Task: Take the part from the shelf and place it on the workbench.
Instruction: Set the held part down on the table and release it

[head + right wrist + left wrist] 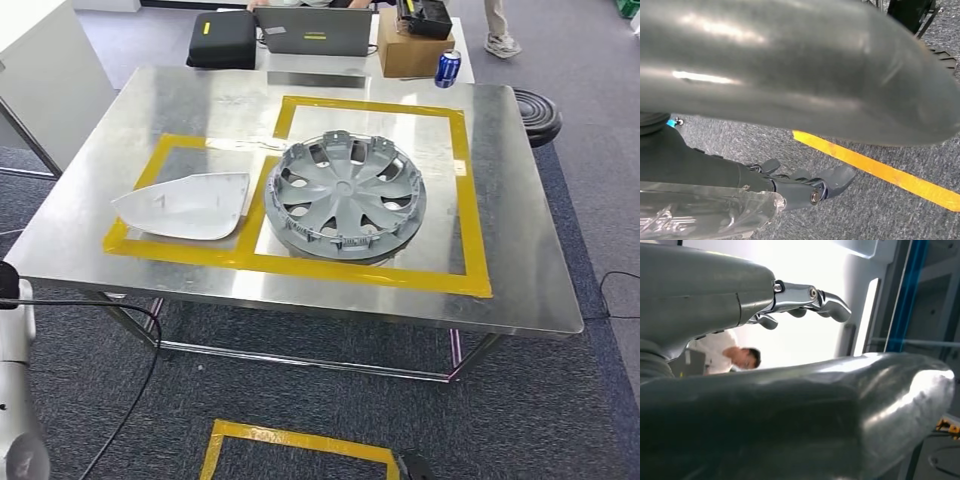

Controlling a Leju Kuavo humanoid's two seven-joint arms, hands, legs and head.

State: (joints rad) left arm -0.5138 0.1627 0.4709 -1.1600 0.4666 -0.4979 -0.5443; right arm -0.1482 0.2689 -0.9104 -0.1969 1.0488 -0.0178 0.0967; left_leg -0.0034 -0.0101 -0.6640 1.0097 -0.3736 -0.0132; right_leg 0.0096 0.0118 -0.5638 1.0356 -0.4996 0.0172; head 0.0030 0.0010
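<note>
Both parts are lying on the counter (528, 260): grey wheel cover (346, 195) at frame centre, white shell part (185, 205) just left of it, long axis running left-right. Left robot hand (806, 302) and right robot hand (806, 187) are hanging with fingers extended, holding nothing. Left arm is sitting nearer the white part.

one hubcap (346, 196), one white cover (186, 205), one can (447, 68), one laptop (315, 31)

Head view: high, looking forward and down onto workbench (490, 180).
Left wrist view: close behind hand (806, 302).
Right wrist view: close, facing carpet (866, 210).
</note>
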